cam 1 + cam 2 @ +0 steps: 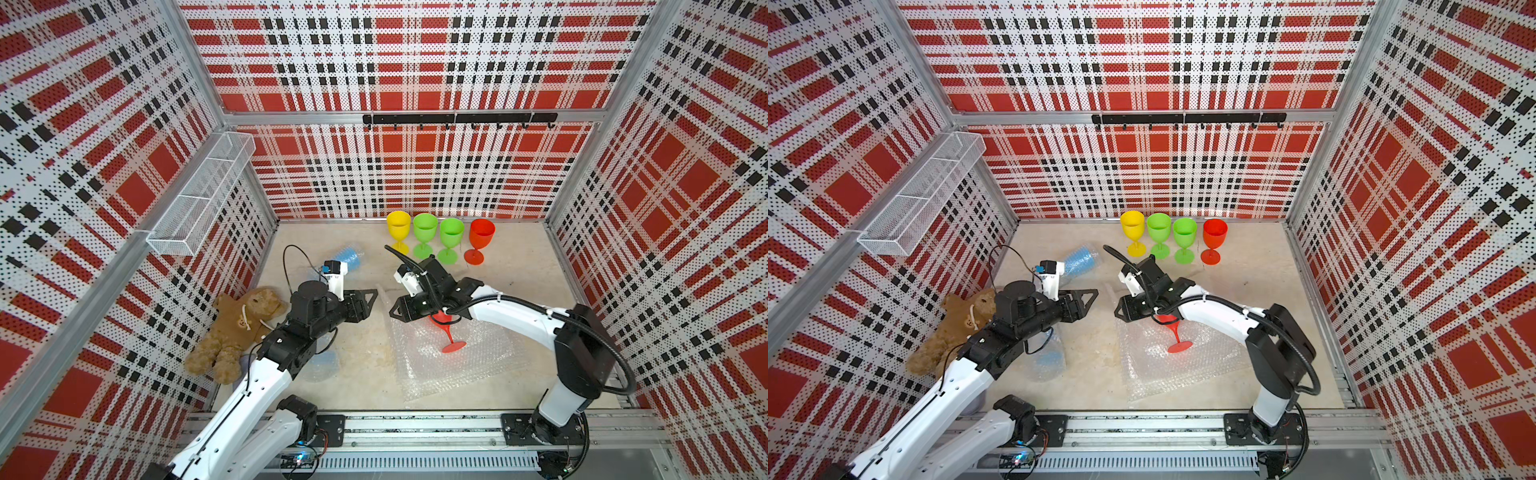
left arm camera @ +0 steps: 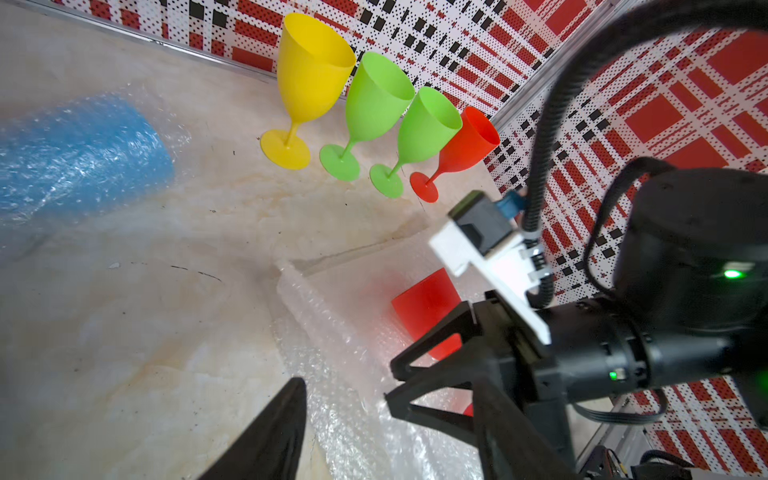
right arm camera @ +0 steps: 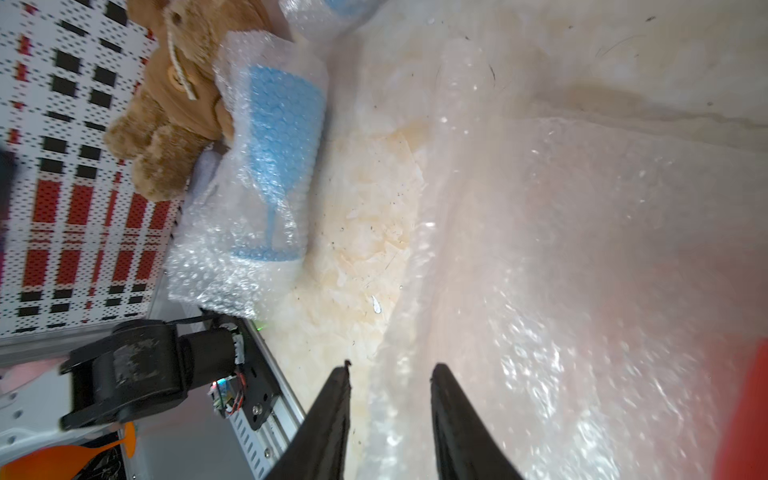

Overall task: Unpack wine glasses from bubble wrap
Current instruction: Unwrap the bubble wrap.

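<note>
Nearest the viewer, an aluminium rail (image 1: 415, 428) runs along the front edge of a beige marbled table (image 1: 519, 291) and carries the bases of two white-and-black robot arms. Walls in a red, black and white plaid enclose the table.

Right of centre, an opened bubble wrap sheet (image 1: 457, 370) lies spread flat on the table. On it the lying red goblet (image 1: 454, 346) rests on its side, unwrapped, with its foot toward the rail. In both top views the right arm's wrist hides most of its bowl. The right gripper (image 1: 393, 311) hangs over the sheet's left edge. In the right wrist view its fingers (image 3: 328, 428) stand moderately apart. The sheet's edge runs between them, but they do not close on it.

The left gripper (image 1: 371, 296) hovers just left of the sheet, pointing at the right gripper, near it but apart. In the left wrist view its fingers (image 2: 270, 436) are spread wide and hold nothing.

Against the back wall four unwrapped goblets stand upright in a row: the yellow goblet (image 1: 399, 226), first green goblet (image 1: 424, 228), second green goblet (image 1: 451, 232) and standing red goblet (image 1: 482, 235).

On the left lie two blue goblets inside bubble wrap. The far wrapped blue goblet (image 1: 348, 257) lies behind the left wrist. The near wrapped blue goblet (image 3: 278, 137) lies under the left arm, against a brown teddy bear (image 1: 237, 328).
</note>
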